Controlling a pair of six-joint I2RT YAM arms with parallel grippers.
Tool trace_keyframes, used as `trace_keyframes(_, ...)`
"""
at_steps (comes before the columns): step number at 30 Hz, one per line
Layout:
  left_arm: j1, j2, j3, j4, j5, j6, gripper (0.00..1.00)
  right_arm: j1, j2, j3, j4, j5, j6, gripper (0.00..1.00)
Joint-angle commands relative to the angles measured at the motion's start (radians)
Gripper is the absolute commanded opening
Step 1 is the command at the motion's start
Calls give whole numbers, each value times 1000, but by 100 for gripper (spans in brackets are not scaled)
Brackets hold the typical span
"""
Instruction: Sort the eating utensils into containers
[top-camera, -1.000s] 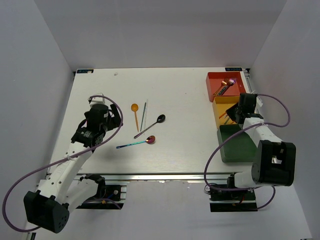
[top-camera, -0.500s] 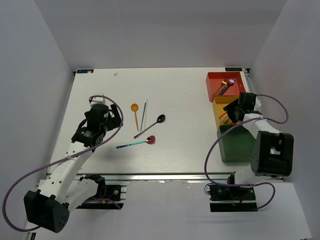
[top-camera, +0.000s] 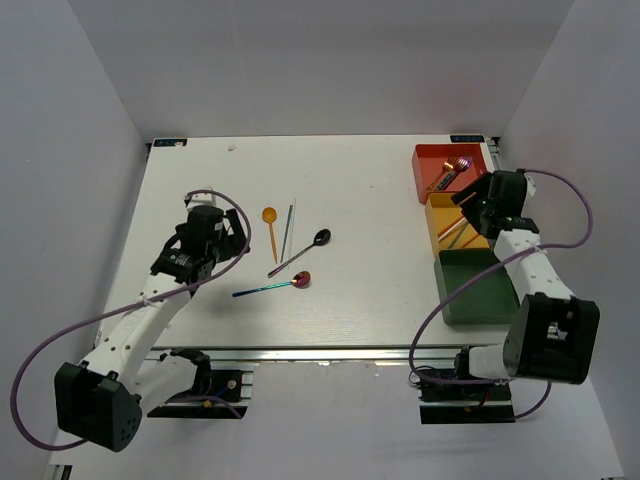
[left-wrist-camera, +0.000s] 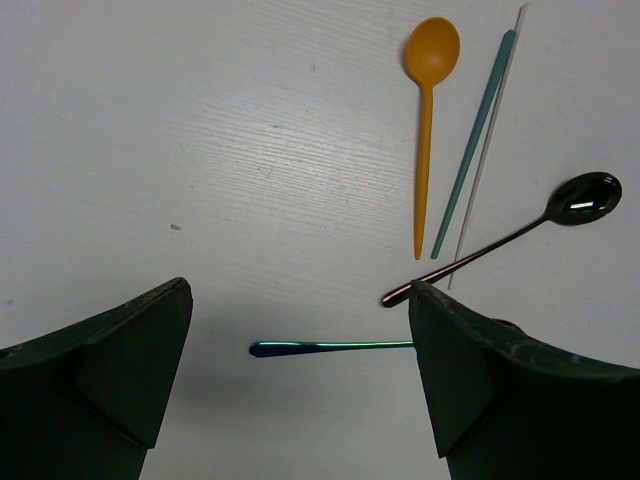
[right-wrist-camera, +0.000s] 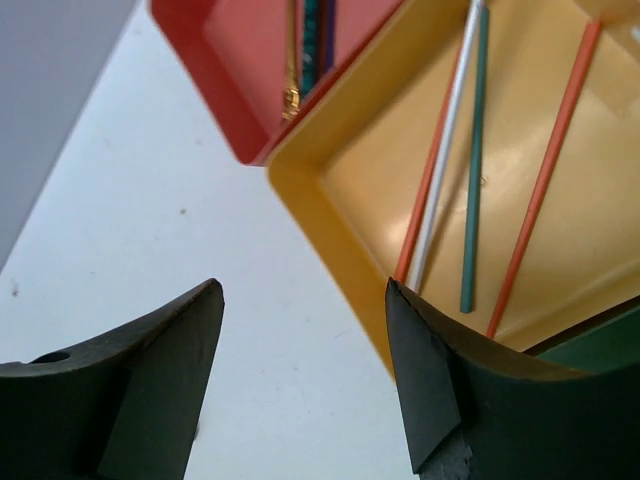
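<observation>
Left gripper (left-wrist-camera: 298, 292): jaws apart with nothing between them; it hangs above the bare table (top-camera: 380, 220), just left of the loose utensils.
Right gripper (right-wrist-camera: 303, 290): jaws apart and holding nothing; it hangs over a corner of the yellow tray (right-wrist-camera: 330, 250).
Orange spoon (left-wrist-camera: 428, 130): lies on the table, bowl away from the arms.
Teal chopstick (left-wrist-camera: 470, 150) and silver chopstick (left-wrist-camera: 488, 150): side by side, just right of the orange spoon.
Black spoon (left-wrist-camera: 500, 240): lies slanted, bowl to the right, handle end near the chopstick tips.
Iridescent spoon (top-camera: 270, 288): closest to the arms, handle pointing to the left gripper.
Red tray (top-camera: 430, 160): at the far right of the table; it holds a few utensils (top-camera: 447, 176), whose kind I cannot tell.
Yellow tray: touches the red tray and holds four chopsticks (right-wrist-camera: 473, 170): two orange, one silver, one teal.
Green tray (top-camera: 480, 290): next in the row, nearest the arms.
</observation>
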Motion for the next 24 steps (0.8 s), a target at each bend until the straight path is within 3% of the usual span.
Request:
trace_keyframes(1, -2, 37, 41, 8, 33, -39, 98, -3, -100, 54, -12, -9, -70, 70)
trace_keyframes(6, -6, 97, 75, 88, 146, -95, 98, -3, -177, 47, -48, 2, -162, 63)
trace_keyframes(10, -23, 220, 145, 131, 205, -121, 98, -3, -303, -33, -39, -71, -194, 40)
trace_keyframes(14, -46, 402, 248, 150, 208, -129, 96, -3, -355, -68, -71, -199, -226, 26)
trace_keyframes(24, -144, 829, 658, -5, 28, -94, 61, -3, -438, -133, -103, -297, -288, 28)
